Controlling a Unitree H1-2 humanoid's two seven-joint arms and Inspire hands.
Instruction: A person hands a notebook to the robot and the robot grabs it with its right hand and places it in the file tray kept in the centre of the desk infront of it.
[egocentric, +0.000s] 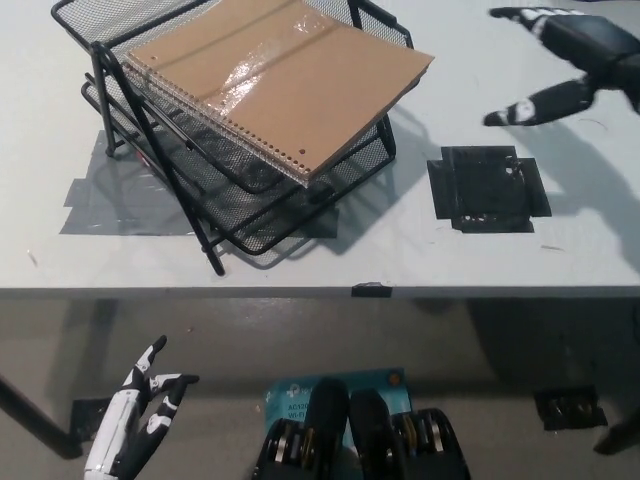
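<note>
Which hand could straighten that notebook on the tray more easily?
Probably the right hand: open above the desk beside the notebook. The left hand hangs below the desk edge.

Notebook (285, 80) on file tray (250, 215) – tape patch (487, 188) right of tray.

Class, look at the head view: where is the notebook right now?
The notebook lies on the top tier of the black file tray, upper left of the head view, its right corner overhanging the tray's rim. The right hand is apart from it, upper right.
</note>
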